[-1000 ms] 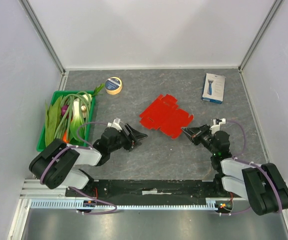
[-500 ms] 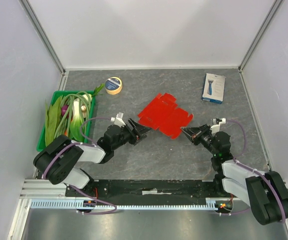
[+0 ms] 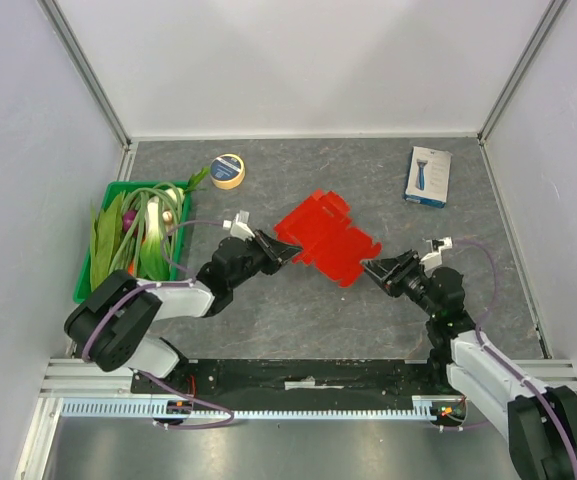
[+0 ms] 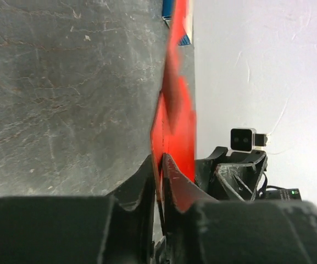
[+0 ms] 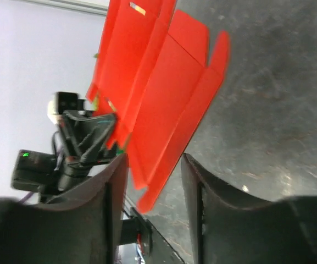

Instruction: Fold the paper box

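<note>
At the near edge of the worktop [image 3: 308,310] the two arms reach inward from their bases toward the centre. The left pincer [image 3: 276,252] is narrowed onto the left edge of the paper box [image 3: 323,232]. In the left wrist view its fingers [image 4: 144,181] pinch the red sheet [image 4: 172,126], which is seen there almost edge-on. The right pincer [image 3: 371,270] sits at the near right corner of the same sheet. In the right wrist view its fingers [image 5: 111,192] stand apart, with the sheet's corner [image 5: 158,99] lying in the gap between them, unclamped.

The paper box lies mid-worktop between the two pincers as an unfolded red blank with notched tabs. It is bent along its creases rather than lying flat.

Farther back on the left, a green tray [image 3: 85,265] holds leafy greens [image 3: 143,225]. A roll of tape [image 3: 228,171] lies just beyond the tray's far right corner. At the far right, well apart from the blank, lies a white-and-blue retail box [image 3: 428,176].
</note>
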Robot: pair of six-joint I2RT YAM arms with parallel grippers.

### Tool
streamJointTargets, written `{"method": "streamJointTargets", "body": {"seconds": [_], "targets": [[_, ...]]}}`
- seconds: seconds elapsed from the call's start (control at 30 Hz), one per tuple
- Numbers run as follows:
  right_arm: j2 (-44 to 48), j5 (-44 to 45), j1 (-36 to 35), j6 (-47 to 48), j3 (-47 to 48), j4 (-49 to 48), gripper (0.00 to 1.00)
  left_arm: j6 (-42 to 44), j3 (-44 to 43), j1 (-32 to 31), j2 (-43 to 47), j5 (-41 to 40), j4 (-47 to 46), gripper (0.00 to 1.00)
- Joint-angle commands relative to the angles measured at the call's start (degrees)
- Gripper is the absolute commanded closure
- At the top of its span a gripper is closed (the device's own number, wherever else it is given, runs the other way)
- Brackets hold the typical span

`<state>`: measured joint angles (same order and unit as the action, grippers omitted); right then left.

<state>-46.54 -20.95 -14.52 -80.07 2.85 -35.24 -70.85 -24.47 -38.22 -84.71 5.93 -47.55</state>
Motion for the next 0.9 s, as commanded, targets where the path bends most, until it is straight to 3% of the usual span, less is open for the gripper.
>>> {"method": "streamJointTargets", "body": {"seconds": [0.0, 0.03, 0.07, 0.13, 0.2, 0.23, 0.3, 0.4, 0.43, 0.5, 0.63, 0.87], "targets": [[3.74, 3.08, -0.42, 23.48, 7.48, 24.8, 0.31, 11.06, -2.25, 2.44, 6.74, 0.21, 10.58, 0.88], [3.65, 5.89, -0.77, 29.65, 15.7, 38.88, 0.23, 13.43, -3.21, 3.32, 7.62, 3.35, 14.2, 0.94], [2.52, 9.66, -2.07, 40.5, 19.43, 44.07, 0.16, 19.11, -6.7, 5.41, 9.71, 5.04, 20.16, 0.98], [-0.2, 17.33, -2.79, 47.96, 28.99, 54.08, 0.08, 28.77, -10.32, 6.57, 11.31, 8.11, 35.5, 0.98], [-5.47, 17.26, -3.58, 56.15, 33.86, 55.89, 0.06, 34.09, -15.5, 8.24, 12.45, 12.59, 42.42, 0.98], [-7.57, 12.82, -4.02, 58.86, 37.54, 54.07, 0.06, 38.64, -17.17, 8.59, 12.81, 16.96, 48.98, 0.98], [-13.81, 7.44, -6.74, 65.46, 40.81, 50.81, 0.06, 42.62, -20.7, 8.77, 14.03, 25.74, 52.98, 0.98], [-19.45, 2.78, -12.27, 75.62, 48.72, 48.44, 0.07, 47.72, -25.01, 8.77, 16.23, 32.26, 60.98, 0.98], [-22.16, -4.03, -13.24, 78.9, 52.57, 48.86, 0.08, 50.43, -25.8, 8.77, 16.94, 33.86, 62.3, 0.98], [-25.25, -9.43, -15.7, 89.94, 57.94, 53.67, 0.09, 52.65, -28.34, 8.77, 17.47, 36.5, 66.96, 0.98], [-31.31, -15.0, -15.71, 100.52, 67.53, 64.22, 0.14, 57.13, -31.42, 8.77, 16.51, 39.76, 72.33, 0.98], [-35.54, -21.93, -15.8, 103.54, 69.48, 66.7, 0.16, 61.97, -35.73, 8.77, 10.45, 47.32, 78.83, 0.98]]}}
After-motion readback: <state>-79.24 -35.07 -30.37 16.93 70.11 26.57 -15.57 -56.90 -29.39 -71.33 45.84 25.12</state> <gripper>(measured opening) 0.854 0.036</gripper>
